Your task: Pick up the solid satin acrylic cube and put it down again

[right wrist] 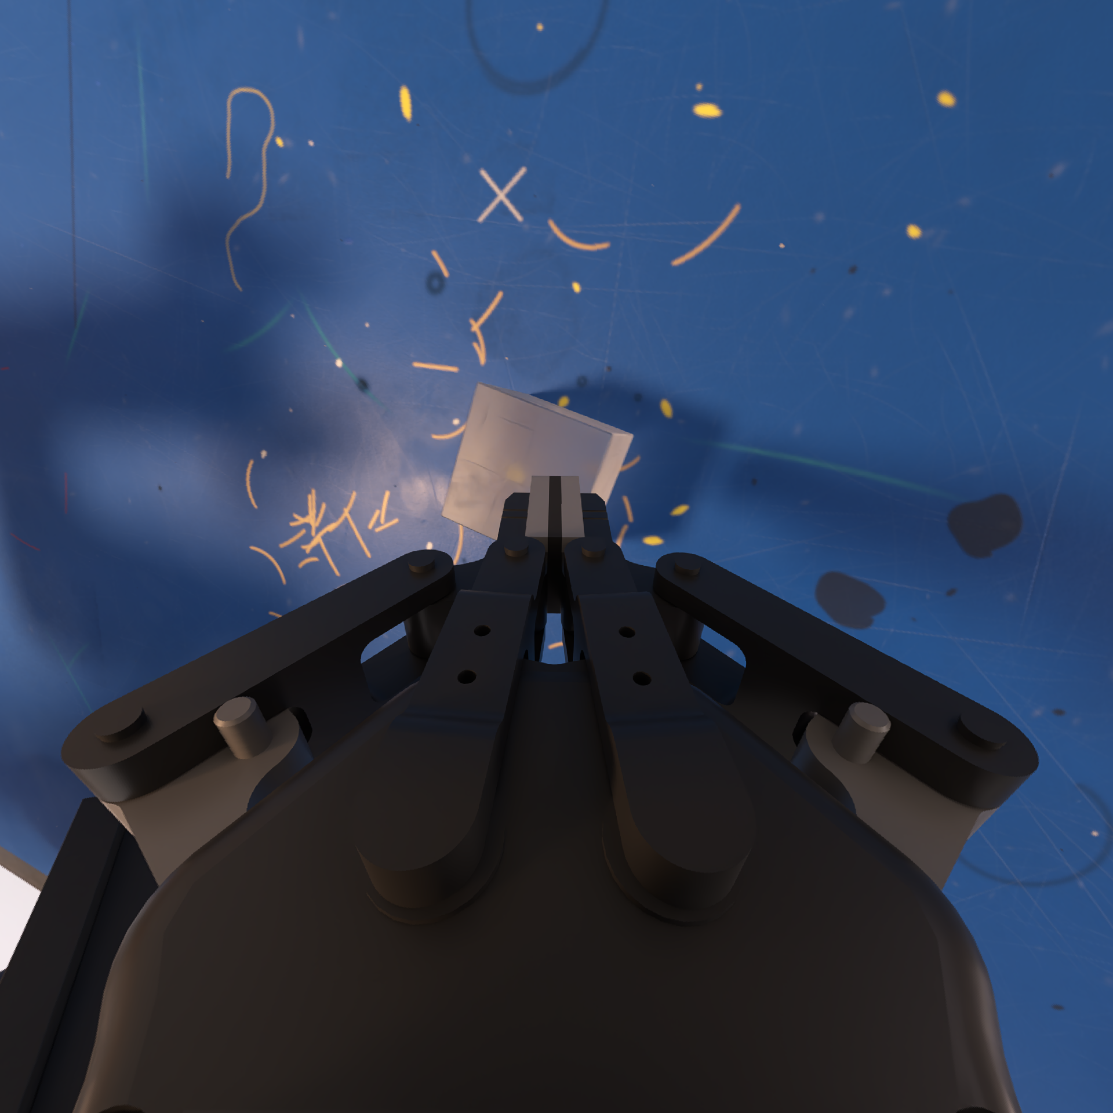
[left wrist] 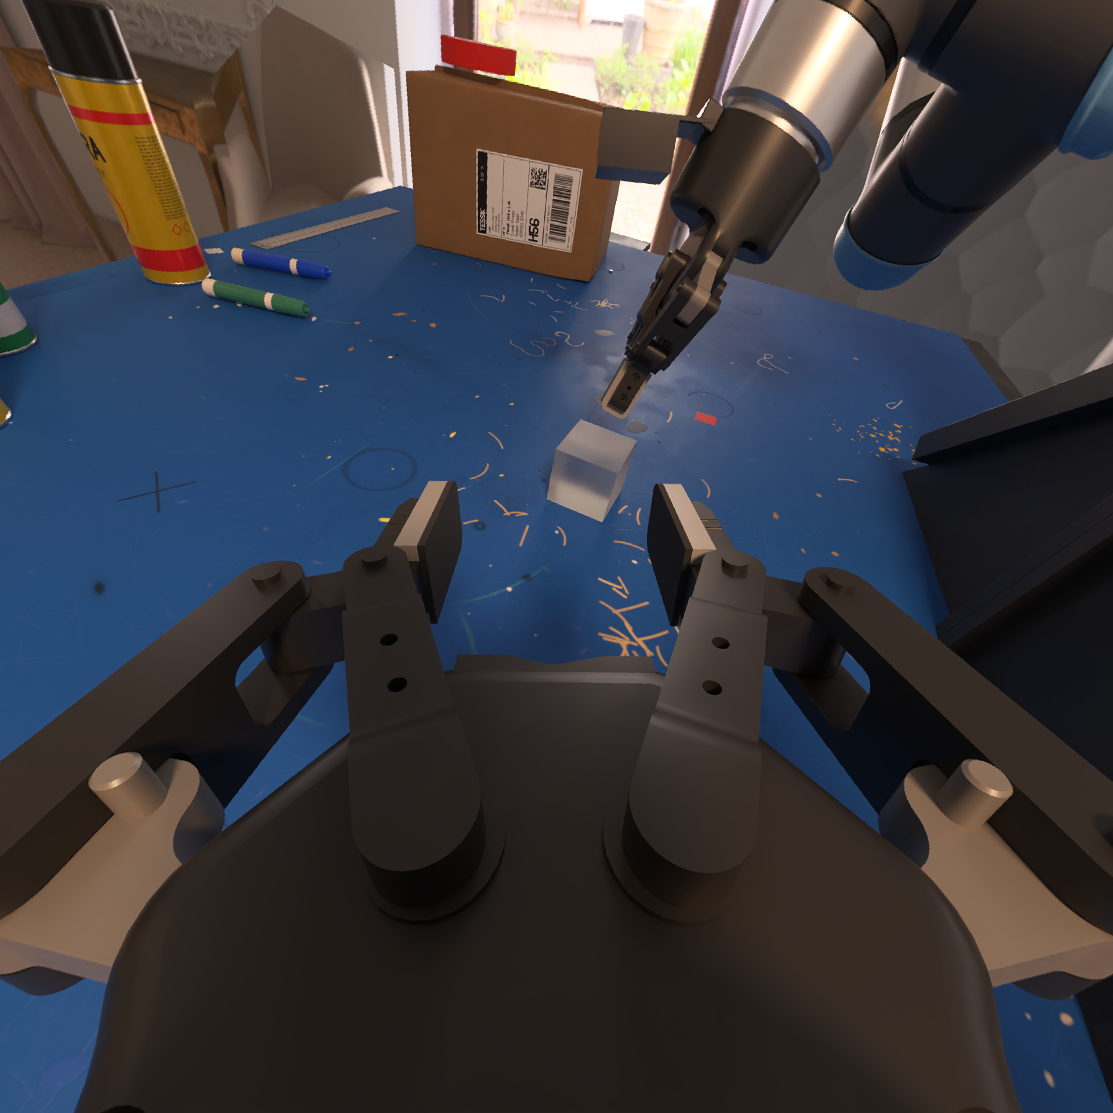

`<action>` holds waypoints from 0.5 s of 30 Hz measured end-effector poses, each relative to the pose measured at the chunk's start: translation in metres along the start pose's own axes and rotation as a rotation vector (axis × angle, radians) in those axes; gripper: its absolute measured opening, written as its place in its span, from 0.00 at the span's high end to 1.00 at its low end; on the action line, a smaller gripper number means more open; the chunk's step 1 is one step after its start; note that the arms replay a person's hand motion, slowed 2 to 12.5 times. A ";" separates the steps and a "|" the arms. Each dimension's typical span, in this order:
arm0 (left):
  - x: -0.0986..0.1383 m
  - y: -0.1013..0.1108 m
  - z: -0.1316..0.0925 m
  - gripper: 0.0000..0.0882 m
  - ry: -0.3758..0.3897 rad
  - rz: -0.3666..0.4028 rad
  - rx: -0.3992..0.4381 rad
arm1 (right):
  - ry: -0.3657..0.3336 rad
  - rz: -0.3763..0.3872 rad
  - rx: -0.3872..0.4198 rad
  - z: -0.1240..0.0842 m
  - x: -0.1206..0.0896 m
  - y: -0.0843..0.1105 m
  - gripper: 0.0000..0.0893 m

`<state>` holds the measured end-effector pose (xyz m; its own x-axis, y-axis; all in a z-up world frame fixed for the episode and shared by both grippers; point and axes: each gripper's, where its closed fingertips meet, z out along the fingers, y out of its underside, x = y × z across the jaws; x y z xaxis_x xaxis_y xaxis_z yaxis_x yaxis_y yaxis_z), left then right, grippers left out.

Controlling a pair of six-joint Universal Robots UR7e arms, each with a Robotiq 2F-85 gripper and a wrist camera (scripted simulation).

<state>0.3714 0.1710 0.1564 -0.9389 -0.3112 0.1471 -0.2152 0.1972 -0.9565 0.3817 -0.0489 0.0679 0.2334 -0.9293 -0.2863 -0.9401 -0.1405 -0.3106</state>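
A frosted, translucent acrylic cube (left wrist: pixel 591 468) sits on the scratched blue tabletop (left wrist: pixel 241 421). The right gripper (right wrist: pixel 554 489) hovers just beside it, fingers pressed together, holding nothing. The left gripper (left wrist: pixel 554 530) waits nearby, fingers spread.

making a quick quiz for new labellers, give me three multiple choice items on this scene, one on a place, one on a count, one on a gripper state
1. Where is the cube?
A. on the blue table, ahead of the left gripper
B. on top of the cardboard box
C. between the left gripper's fingers

2. How many marker pens lie near the yellow spray can?
A. one
B. two
C. four

3. How do the right gripper's fingers stand?
A. wide apart
B. clamped on the cube
C. closed together, holding nothing

Answers:
1 A, the cube rests on the table beyond the open left fingers.
2 B, a blue pen and a green pen lie there.
3 C, the right wrist view shows the pads meeting, with the cube just past the tips.
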 end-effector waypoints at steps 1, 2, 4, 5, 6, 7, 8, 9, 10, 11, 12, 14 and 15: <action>0.000 0.000 0.000 0.37 0.002 -0.001 0.000 | -0.004 -0.005 0.001 0.000 -0.003 -0.002 1.00; 0.000 0.001 0.000 0.37 0.003 -0.002 0.000 | -0.010 -0.010 0.002 0.001 -0.006 -0.003 1.00; -0.001 0.001 0.001 0.37 0.006 -0.004 -0.001 | -0.022 -0.019 0.004 0.002 -0.012 -0.006 1.00; -0.001 0.001 0.001 0.37 0.007 -0.005 -0.001 | -0.029 -0.023 0.004 0.002 -0.015 -0.008 1.00; -0.001 0.001 0.001 0.37 0.008 -0.006 -0.001 | -0.036 -0.028 0.004 0.002 -0.018 -0.009 1.00; -0.002 0.001 0.001 0.37 0.009 -0.007 0.000 | -0.042 -0.033 0.005 0.002 -0.021 -0.011 1.00; -0.002 0.001 0.002 0.37 0.009 -0.008 0.000 | -0.048 -0.039 0.006 0.002 -0.024 -0.013 1.00; -0.002 0.001 0.002 0.37 0.010 -0.008 0.000 | -0.053 -0.045 0.007 0.002 -0.026 -0.014 1.00; -0.003 0.001 0.002 0.37 0.011 -0.008 0.000 | -0.057 -0.051 0.008 0.002 -0.028 -0.016 1.00; -0.003 0.001 0.002 0.37 0.012 -0.009 -0.001 | -0.060 -0.058 0.009 0.002 -0.030 -0.017 1.00; -0.003 0.001 0.003 0.37 0.013 -0.009 -0.002 | -0.061 -0.064 0.011 0.001 -0.031 -0.018 1.00; -0.003 0.002 0.003 0.37 0.015 -0.008 -0.005 | -0.061 -0.075 0.012 0.000 -0.033 -0.020 1.00; -0.003 0.002 0.003 0.37 0.015 -0.008 -0.007 | -0.061 -0.080 0.012 0.000 -0.034 -0.021 1.00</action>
<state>0.3752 0.1695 0.1534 -0.9412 -0.2985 0.1584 -0.2242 0.2010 -0.9536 0.3933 -0.0149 0.0843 0.3226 -0.8926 -0.3150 -0.9150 -0.2089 -0.3451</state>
